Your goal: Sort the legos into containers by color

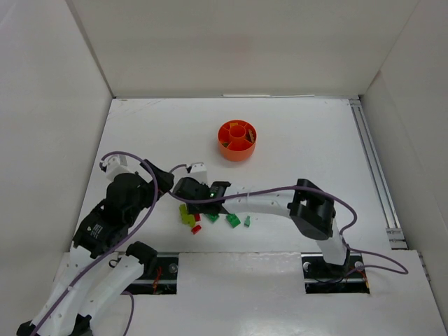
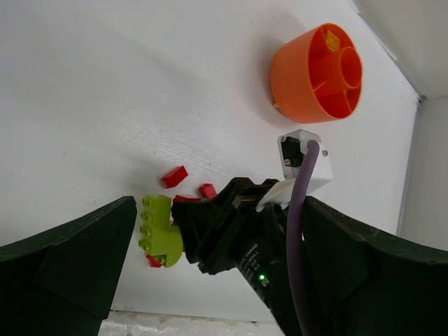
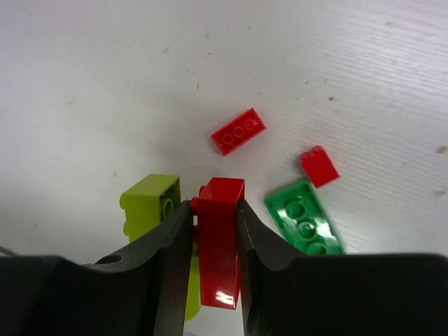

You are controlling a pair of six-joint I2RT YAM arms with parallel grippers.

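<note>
Nearest me, the loose legos lie bunched on the white surface (image 1: 294, 140), among them a green plate (image 3: 304, 217) and a lime brick (image 3: 150, 199). Just over them the right hand (image 3: 213, 206) is pinching a red brick (image 3: 218, 245) by its sides. The lime brick sits right against one finger. The left hand (image 2: 217, 210) hangs close by, spread wide and holding nothing. Farther off, well apart, stands the orange dish (image 1: 237, 140) with a yellow piece (image 2: 332, 40) in one compartment.

I'd worry the lime brick gets dragged along on the lift, the red one twists loose, or the two hands knock together. I can read no writing anywhere.
</note>
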